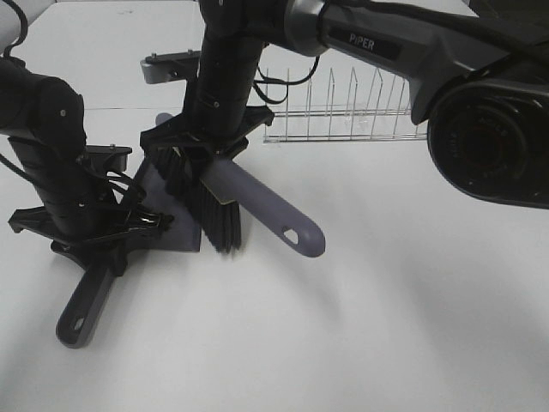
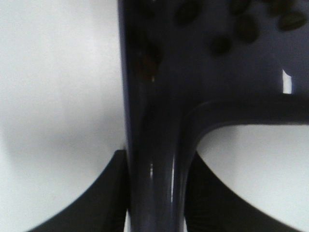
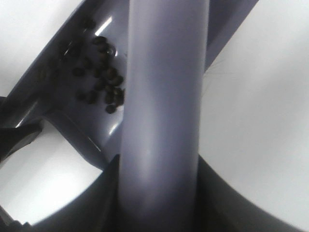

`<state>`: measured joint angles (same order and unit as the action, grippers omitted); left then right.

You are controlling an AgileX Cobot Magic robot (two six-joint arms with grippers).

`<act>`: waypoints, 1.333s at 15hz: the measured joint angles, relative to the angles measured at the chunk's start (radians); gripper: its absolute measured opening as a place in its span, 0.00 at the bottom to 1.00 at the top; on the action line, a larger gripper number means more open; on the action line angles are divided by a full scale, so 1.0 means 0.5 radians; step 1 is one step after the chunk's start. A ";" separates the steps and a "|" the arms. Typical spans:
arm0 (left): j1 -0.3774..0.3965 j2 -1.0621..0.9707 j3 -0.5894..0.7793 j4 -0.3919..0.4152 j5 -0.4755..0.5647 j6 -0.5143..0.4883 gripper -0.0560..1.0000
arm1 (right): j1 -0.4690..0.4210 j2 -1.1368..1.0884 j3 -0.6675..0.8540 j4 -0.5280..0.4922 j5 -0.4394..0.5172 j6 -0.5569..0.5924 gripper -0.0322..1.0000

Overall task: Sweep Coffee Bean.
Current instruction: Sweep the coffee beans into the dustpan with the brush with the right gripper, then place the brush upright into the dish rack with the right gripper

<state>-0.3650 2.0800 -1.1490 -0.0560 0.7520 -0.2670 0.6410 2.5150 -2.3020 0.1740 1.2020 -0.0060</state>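
Observation:
My left gripper (image 1: 96, 245) is shut on the handle of the grey dustpan (image 1: 182, 233), which lies flat on the white table at the left. The left wrist view shows the handle (image 2: 155, 183) clamped between the fingers (image 2: 96, 205). The coffee bean cluster (image 3: 100, 82) lies inside the pan; a few beans (image 2: 246, 26) show near its back wall. My right gripper (image 1: 202, 150) is shut on the grey-handled brush (image 1: 268, 215), whose black bristles (image 1: 216, 215) are held in the air above the pan's front edge. In the exterior high view the beans are hidden behind the brush and arm.
A clear wire dish rack (image 1: 343, 112) stands at the back, right of the brush arm. The right arm's big housing (image 1: 489, 137) fills the upper right. The pan's handle end (image 1: 77, 324) points toward the table's front left.

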 joint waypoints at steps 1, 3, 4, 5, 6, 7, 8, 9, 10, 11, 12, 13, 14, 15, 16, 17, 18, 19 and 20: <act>0.000 0.000 0.000 0.000 0.000 0.000 0.30 | 0.000 0.000 -0.072 -0.110 0.030 0.012 0.28; 0.000 0.000 0.000 0.000 0.006 0.000 0.30 | -0.002 -0.004 -0.178 -0.348 0.034 0.058 0.28; 0.000 -0.002 0.000 0.000 0.008 0.000 0.30 | -0.006 -0.022 -0.184 -0.426 0.036 0.062 0.28; 0.000 -0.010 0.000 0.000 0.008 0.000 0.30 | -0.016 -0.034 -0.184 -0.458 0.042 0.062 0.28; 0.000 -0.028 0.000 0.002 0.008 0.000 0.30 | -0.038 -0.054 -0.184 -0.464 0.044 0.062 0.28; 0.000 -0.030 0.000 0.004 0.008 0.000 0.30 | -0.068 -0.084 -0.184 -0.464 0.044 0.062 0.28; 0.000 -0.032 0.000 0.004 0.008 0.000 0.30 | -0.112 -0.124 -0.184 -0.462 0.046 0.062 0.28; 0.000 -0.032 0.000 0.004 0.008 0.000 0.30 | -0.168 -0.168 -0.184 -0.462 0.048 0.062 0.28; -0.002 -0.032 0.000 0.006 0.008 0.000 0.30 | -0.240 -0.210 -0.184 -0.466 0.048 0.062 0.28; -0.002 -0.032 0.000 0.006 0.008 0.000 0.30 | -0.306 -0.256 -0.184 -0.470 0.048 0.062 0.28; -0.002 -0.032 0.000 0.006 0.008 0.000 0.30 | -0.380 -0.298 -0.184 -0.476 0.048 0.062 0.28; -0.002 -0.032 0.000 0.006 0.008 0.000 0.30 | -0.448 -0.336 -0.184 -0.478 0.050 0.062 0.28; -0.002 -0.032 0.000 0.006 0.008 0.000 0.30 | -0.512 -0.376 -0.184 -0.478 0.050 0.062 0.28; -0.002 -0.032 0.000 0.006 0.008 0.000 0.30 | -0.582 -0.418 -0.184 -0.478 0.050 0.062 0.28; -0.002 -0.032 0.000 0.006 0.008 0.000 0.30 | -0.638 -0.462 -0.154 -0.478 0.048 0.062 0.28; -0.002 -0.032 0.000 0.006 0.008 0.000 0.30 | -0.698 -0.526 -0.088 -0.478 0.048 0.062 0.28; -0.002 -0.032 0.000 0.006 0.008 0.000 0.30 | -0.748 -0.586 -0.006 -0.478 0.048 0.062 0.28; -0.002 -0.032 0.000 0.006 0.008 0.000 0.30 | -0.804 -0.644 0.086 -0.478 0.050 0.062 0.28; -0.002 -0.032 0.000 0.008 0.008 0.000 0.30 | -0.858 -0.702 0.190 -0.476 0.052 0.062 0.28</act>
<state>-0.3660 2.0640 -1.1490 -0.0520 0.7560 -0.2670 0.2120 2.1640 -2.2070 -0.0640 1.2280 0.0250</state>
